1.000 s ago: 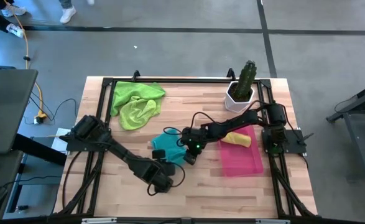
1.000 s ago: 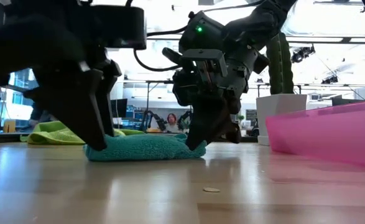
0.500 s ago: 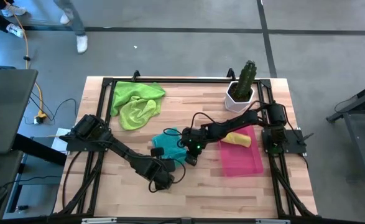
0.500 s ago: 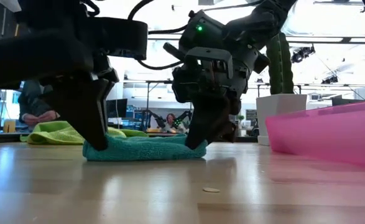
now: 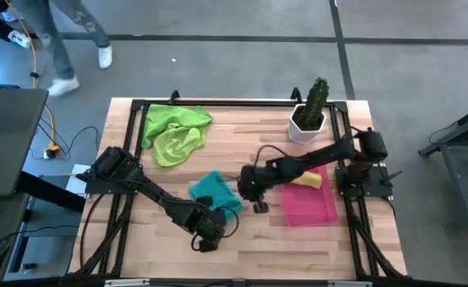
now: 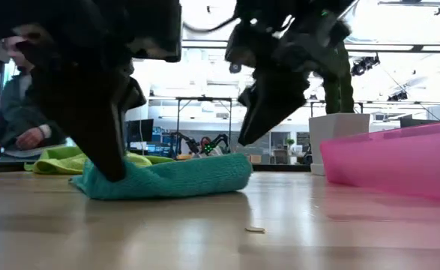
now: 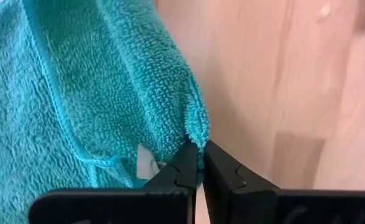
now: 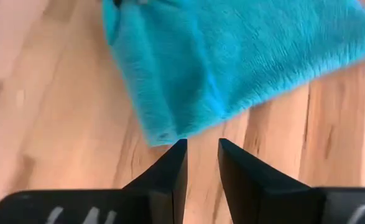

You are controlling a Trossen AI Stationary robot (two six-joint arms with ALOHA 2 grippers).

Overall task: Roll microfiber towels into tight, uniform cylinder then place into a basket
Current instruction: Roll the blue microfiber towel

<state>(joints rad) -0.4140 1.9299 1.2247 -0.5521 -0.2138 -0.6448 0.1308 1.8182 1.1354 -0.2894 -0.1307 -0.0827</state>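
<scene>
Your left gripper (image 7: pixel 198 163) has its fingers clamped on the teal towel (image 5: pixel 214 193) edge; your right gripper (image 8: pixel 201 163), fingers slightly apart, hovers empty. Keep tension even while rolling.

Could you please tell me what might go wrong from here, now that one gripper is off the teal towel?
1. The left gripper pinches only a thin corner of the soft teal microfiber towel; that edge could slip out of the jaws.
2. The right gripper hangs above the wooden table beside the towel with nothing in its jaws, so the loose fold may spread open.
3. The shallow pink-red plastic basket already holds a rolled yellow towel, and the right arm reaches across it.
</scene>
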